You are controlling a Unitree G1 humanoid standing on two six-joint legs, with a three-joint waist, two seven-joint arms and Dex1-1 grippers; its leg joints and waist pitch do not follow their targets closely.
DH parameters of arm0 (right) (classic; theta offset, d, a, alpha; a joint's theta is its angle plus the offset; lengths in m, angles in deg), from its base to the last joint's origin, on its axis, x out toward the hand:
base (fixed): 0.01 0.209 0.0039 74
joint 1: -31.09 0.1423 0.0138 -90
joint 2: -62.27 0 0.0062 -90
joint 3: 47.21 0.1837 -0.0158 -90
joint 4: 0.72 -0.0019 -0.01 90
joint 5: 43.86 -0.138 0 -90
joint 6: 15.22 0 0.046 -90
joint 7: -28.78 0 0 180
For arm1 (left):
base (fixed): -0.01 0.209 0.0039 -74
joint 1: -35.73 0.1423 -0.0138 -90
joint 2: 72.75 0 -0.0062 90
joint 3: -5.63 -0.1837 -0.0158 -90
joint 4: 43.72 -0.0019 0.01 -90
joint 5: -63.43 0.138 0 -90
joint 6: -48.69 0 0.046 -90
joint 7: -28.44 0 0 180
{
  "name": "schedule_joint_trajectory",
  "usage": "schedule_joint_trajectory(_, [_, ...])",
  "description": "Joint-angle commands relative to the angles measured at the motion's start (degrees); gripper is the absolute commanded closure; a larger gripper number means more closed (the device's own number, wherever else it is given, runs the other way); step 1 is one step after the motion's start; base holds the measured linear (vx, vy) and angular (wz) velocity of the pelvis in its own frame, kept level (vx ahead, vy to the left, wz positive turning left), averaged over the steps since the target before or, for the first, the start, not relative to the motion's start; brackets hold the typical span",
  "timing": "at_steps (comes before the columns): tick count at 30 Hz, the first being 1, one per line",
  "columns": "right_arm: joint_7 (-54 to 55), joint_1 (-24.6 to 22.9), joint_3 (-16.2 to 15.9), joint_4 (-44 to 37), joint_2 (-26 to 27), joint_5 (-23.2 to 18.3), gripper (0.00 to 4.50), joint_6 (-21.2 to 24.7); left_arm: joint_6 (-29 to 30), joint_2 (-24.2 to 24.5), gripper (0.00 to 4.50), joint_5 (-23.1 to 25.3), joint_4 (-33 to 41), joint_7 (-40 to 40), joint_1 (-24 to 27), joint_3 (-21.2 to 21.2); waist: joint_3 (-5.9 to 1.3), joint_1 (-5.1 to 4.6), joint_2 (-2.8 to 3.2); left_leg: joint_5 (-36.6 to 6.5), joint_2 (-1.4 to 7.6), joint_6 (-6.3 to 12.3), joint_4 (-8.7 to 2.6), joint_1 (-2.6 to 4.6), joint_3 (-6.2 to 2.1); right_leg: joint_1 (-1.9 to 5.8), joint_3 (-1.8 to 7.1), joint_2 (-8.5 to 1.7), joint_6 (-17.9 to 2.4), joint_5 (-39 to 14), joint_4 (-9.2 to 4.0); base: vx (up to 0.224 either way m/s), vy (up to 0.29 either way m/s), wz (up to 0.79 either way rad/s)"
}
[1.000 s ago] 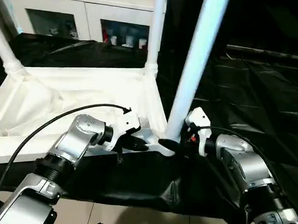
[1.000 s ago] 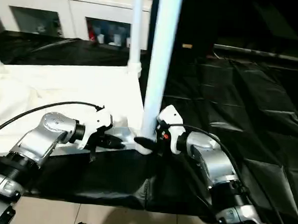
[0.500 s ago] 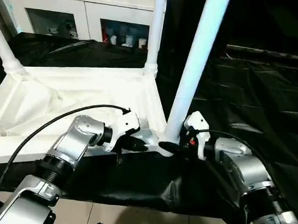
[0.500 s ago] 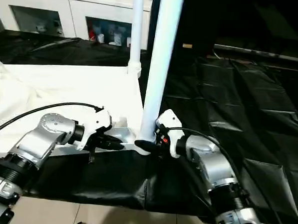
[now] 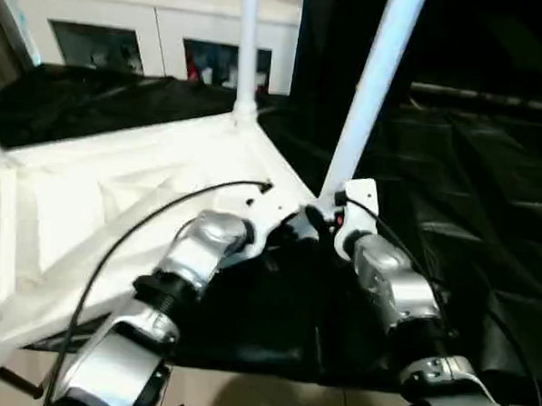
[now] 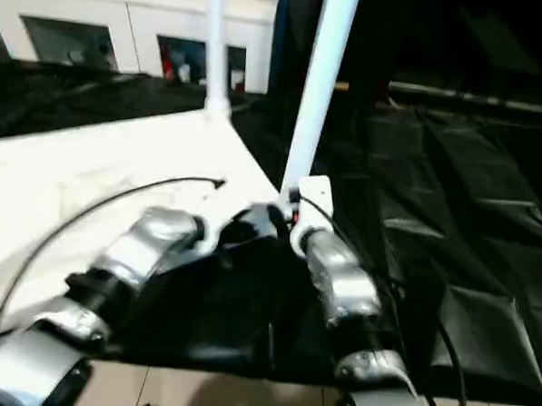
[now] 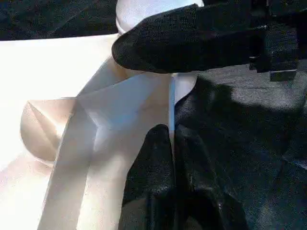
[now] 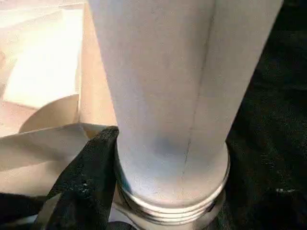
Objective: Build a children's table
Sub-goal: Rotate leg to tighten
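Tabletop point(image 5: 117, 186) has swung; right pincer point(image 8: 103, 191) grips smooth tapered leg point(image 8: 168, 96).

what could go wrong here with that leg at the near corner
The near leg leans instead of standing straight, and in the right wrist view threads still show at its base, so it may not be fully seated; forcing it could cross-thread or pop it out. The left gripper pinches only the thin rim of the table top, so the top might slip or shift if the leg is pushed.
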Motion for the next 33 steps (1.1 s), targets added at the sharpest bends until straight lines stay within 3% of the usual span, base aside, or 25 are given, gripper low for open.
schedule_joint_trajectory(1, [-0.99,-0.07,-0.89,2.22,1.21,0.54,1.79,-0.97,-2.48,-1.66,4.50,-1.21,-1.43,-2.66,0.01,1.55,-3.36,-0.42,-0.51,-15.85,0.30,-0.35,-3.65,1.66,-0.16,1.50,0.44,-1.08,-8.98,-10.46,-4.49,0.000,0.000,0.00])
schedule_joint_trajectory(3, [-3.45,-0.23,-0.85,1.07,0.72,-0.21,1.24,-2.13,-2.73,-0.82,4.50,-1.40,-0.82,-1.47,0.31,1.46,-3.32,-0.45,-0.55,-16.84,0.37,-0.34,-3.72,1.62,-0.23,1.53,0.42,-1.14,-8.75,-11.53,-4.59,0.000,0.000,0.00])
schedule_joint_trajectory(9, [-12.81,-1.14,-2.44,-3.25,-3.46,-1.54,0.64,-2.87,-5.37,2.12,4.50,-2.34,1.41,3.08,1.54,1.55,-3.41,-0.41,-0.57,-14.49,0.42,1.03,-3.55,1.40,-0.14,1.85,0.40,-1.03,-9.90,-7.55,-4.21,0.000,0.000,0.00])
schedule_joint_trajectory(11, [-19.06,-2.22,-4.41,-6.23,-6.19,-2.01,0.64,-2.31,-6.93,3.21,4.50,-3.32,2.43,5.81,2.14,1.64,-3.41,-0.34,-0.75,-14.45,0.41,1.66,-3.48,1.36,-0.16,2.07,0.35,-1.02,-10.00,-7.69,-4.25,0.000,0.000,0.00])
schedule_joint_trajectory(12, [-21.92,-2.89,-5.52,-7.63,-7.56,-1.93,0.64,-1.85,-7.06,3.82,4.50,-3.70,3.05,7.29,2.49,1.51,-3.39,-0.36,-1.32,-14.13,0.39,2.15,-3.39,1.23,-0.04,2.14,0.36,-1.09,-10.17,-7.90,-4.30,0.000,0.000,0.00])
schedule_joint_trajectory(14, [-27.60,-4.34,-7.65,-10.51,-10.57,-1.76,0.64,-0.98,-7.88,5.27,4.50,-4.54,4.60,10.88,3.32,1.11,-3.34,-0.29,-0.79,-13.65,0.52,2.62,-3.36,1.29,-0.09,2.00,0.41,-1.18,-10.43,-8.12,-4.23,0.000,0.000,0.00])
schedule_joint_trajectory(17, [-33.36,-5.63,-9.15,-13.55,-13.76,-2.25,0.64,0.43,-7.32,7.34,4.50,-7.29,8.25,18.13,4.97,0.61,-3.25,-0.24,-0.88,-13.65,0.63,2.56,-3.47,1.26,-0.16,2.11,0.34,-1.20,-10.85,-9.11,-4.15,0.000,0.000,0.00])
schedule_joint_trajectory(21, [-39.84,-6.98,-10.52,-18.18,-17.28,-4.08,0.64,2.89,-2.90,11.86,4.50,-10.94,14.60,28.95,7.41,-1.04,-3.19,-0.31,-0.62,-14.68,0.87,2.26,-3.60,1.55,-0.09,1.64,0.43,-1.07,-11.91,-9.35,-4.05,0.000,0.000,0.00])
schedule_joint_trajectory(23, [-40.91,-7.19,-10.87,-18.80,-18.04,-4.16,0.64,3.30,-2.18,12.54,4.50,-11.46,15.40,30.29,7.69,-1.16,-3.15,0.07,-0.33,-15.39,1.00,1.82,-3.60,1.97,0.07,1.33,0.52,-0.95,-12.16,-9.23,-4.05,0.000,0.000,0.00])
schedule_joint_trajectory(26, [-43.11,-7.70,-11.99,-19.72,-19.74,-3.34,0.64,3.65,-1.87,13.23,4.50,-11.64,15.60,31.21,7.80,-0.68,-3.05,0.10,-0.46,-15.77,0.87,0.81,-3.75,1.77,0.01,1.49,0.44,-0.94,-11.59,-9.76,-4.03,0.000,0.000,0.00])
schedule_joint_trajectory(31, [-45.14,-8.35,-13.08,-20.91,-20.96,-3.04,1.19,4.87,-1.67,13.55,4.50,-11.35,15.84,31.09,7.87,0.02,-3.15,0.12,-0.82,-15.25,0.76,0.92,-3.61,1.55,0.01,1.63,0.47,-1.17,-10.96,-10.12,-4.07,0.000,0.000,0.00])
schedule_joint_trajectory(33, [-45.23,-8.47,-13.23,-21.14,-21.08,-2.85,1.38,5.02,-1.29,13.60,4.50,-11.45,16.24,31.10,7.98,0.00,-3.15,0.08,-0.70,-15.01,0.81,0.98,-3.60,1.63,0.01,1.57,0.47,-1.14,-11.10,-9.97,-4.03,0.000,0.000,0.00])
